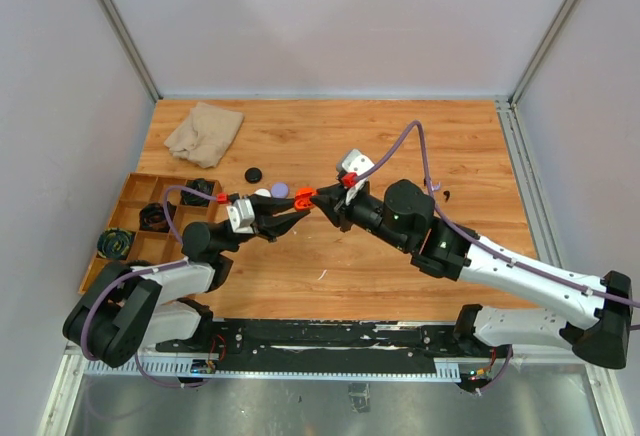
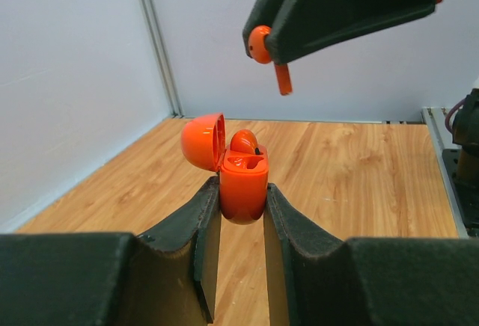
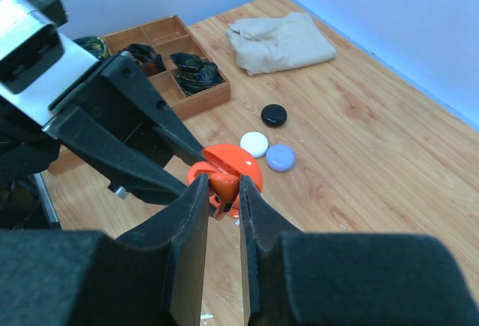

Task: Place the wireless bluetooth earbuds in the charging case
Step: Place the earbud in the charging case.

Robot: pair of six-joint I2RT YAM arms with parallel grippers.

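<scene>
The left tool (image 2: 242,200) is clamped on the lower body of a glossy orange plastic charging case (image 2: 244,173), holding it upright off the wooden table (image 1: 330,136). The case's domed lid is swung open to one side. A second earbud (image 2: 244,142) sits in one well; only its rounded orange top shows, and the other well is hard to make out from this angle.

Above the case and apart from it, the right tool (image 3: 222,188) is closed on a small orange stemmed plastic earbud (image 2: 261,45). Its round head is mostly hidden between the fingers and its short stem hangs down in the open. In the right wrist view the earbud and case overlap, so their outlines blur together. From overhead the case shows between the two tool tips, but the earbud is nearly covered.

On the table behind them lie three round pucks: black (image 3: 274,115), white (image 3: 254,144) and lilac (image 3: 281,158). A crumpled beige cloth (image 1: 205,131) lies at the far left, and a wooden compartment tray (image 1: 135,191) holds dark items too small to identify. A tiny dark object (image 1: 447,194) lies to the right, unclear.
</scene>
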